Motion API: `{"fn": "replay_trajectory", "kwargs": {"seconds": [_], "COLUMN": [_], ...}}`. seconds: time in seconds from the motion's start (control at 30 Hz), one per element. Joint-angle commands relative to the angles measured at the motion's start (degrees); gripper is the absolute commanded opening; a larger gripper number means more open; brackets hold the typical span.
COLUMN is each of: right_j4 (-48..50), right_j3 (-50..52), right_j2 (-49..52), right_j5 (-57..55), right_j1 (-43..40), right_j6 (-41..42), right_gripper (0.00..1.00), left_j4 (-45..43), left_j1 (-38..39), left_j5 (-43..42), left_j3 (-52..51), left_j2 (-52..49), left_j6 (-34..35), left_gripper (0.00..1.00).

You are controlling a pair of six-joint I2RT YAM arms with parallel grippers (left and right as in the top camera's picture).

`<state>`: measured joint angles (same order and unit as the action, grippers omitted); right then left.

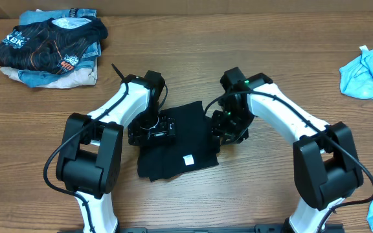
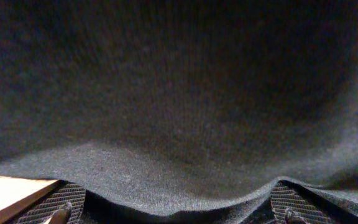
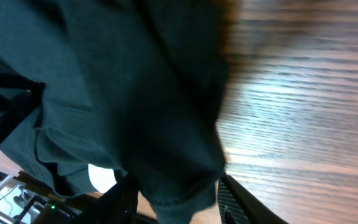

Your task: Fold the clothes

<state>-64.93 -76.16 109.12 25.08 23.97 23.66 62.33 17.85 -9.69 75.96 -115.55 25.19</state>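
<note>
Overhead, the wooden worktop (image 1: 238, 39) carries a heap of clothes (image 1: 47, 52) at its far left corner, topped by a black shirt with orange-and-white print (image 1: 41, 45). Toward the middle, the left end effector (image 1: 167, 128) sits low over the left edge of the black T-shirt (image 1: 190, 129), which lies partly folded at the centre of the worktop between the two arms, its small white tag (image 1: 188, 160) showing near the front edge. In the left wrist view dark fabric fills nearly the whole frame and sags across the gap between the fingers (image 2: 62, 200), which stand wide apart. The right end effector (image 1: 224, 126) is at the T-shirt's right edge; its wrist view shows a hemmed fold of the fabric hanging between the fingers (image 3: 232, 199), the jaws about half parted, and whether they pinch the cloth cannot be told. A crumpled light blue cloth (image 1: 371, 71) lies at the far right edge.
</note>
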Motion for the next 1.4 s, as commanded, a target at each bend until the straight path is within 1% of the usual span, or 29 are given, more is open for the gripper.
{"fn": "replay_trajectory", "kwargs": {"seconds": [0.0, 0.07, 0.1, 0.13, 0.33, 0.6, 0.77, 1.0, 1.03, 1.07, 1.1, 1.2, 1.37], "right_j4": [1.3, 1.9, 1.9, 1.6, -0.2, -11.9, -15.0, -16.8, -16.8, -16.7, -16.6, -16.1, -15.8], "right_j3": [2.1, 3.9, 4.3, 4.5, 4.4, 1.0, 0.1, 0.2, 0.2, 0.2, 0.2, 0.1, -1.2], "right_j2": [-0.7, -0.7, -0.7, -0.7, -0.7, -1.3, -1.7, -1.7, -1.7, -1.7, -1.7, -1.7, -1.8], "right_j5": [-0.2, -1.0, -1.8, -3.2, -5.0, -9.3, -9.2, -6.6, -5.9, -5.3, -5.2, -5.3, -5.3], "right_j1": [0.3, 0.3, 0.3, 0.3, 0.3, 0.3, 0.5, 4.2, 5.1, 6.0, 7.0, 9.9, 9.4], "right_j6": [0.9, 2.0, 2.1, 2.1, 4.1, 4.7, 4.4, 3.3, 3.3, 3.3, 3.3, 3.4, 3.6], "right_gripper": [0.36, 0.19, 0.15, 0.04, 0.04, 0.04, 0.04, 0.25, 0.33, 0.46, 0.49, 0.49, 0.45], "left_j4": [-0.2, 0.0, 0.0, 0.2, 1.0, 4.0, 4.1, 3.7, 3.7, 3.6, 3.6, 3.8, 5.6], "left_j1": [-0.6, -0.6, -0.6, -0.6, -1.4, -5.9, -7.0, -7.1, -7.1, -7.1, -7.1, -7.1, -7.1], "left_j5": [0.9, 1.0, 1.1, 1.1, 1.3, 2.8, 2.8, 2.8, 2.8, 2.8, 2.8, 2.8, 5.7], "left_j3": [0.3, 0.3, 0.3, 0.3, 0.3, 0.3, 0.3, 0.3, 0.3, 0.3, 0.3, 0.5, 2.5], "left_j2": [-2.1, -2.1, -2.1, -2.1, -2.1, -2.1, -2.1, -2.1, -2.1, -2.1, -2.1, -2.1, -2.0], "left_j6": [0.5, 0.0, -0.3, -0.8, -2.1, -3.6, -3.8, -3.8, -3.8, -3.8, -3.8, -3.8, -3.7], "left_gripper": [0.98, 0.98, 0.98, 0.98, 0.98, 0.97, 0.97, 0.98, 0.98, 0.98, 0.98, 0.97, 0.97]}}
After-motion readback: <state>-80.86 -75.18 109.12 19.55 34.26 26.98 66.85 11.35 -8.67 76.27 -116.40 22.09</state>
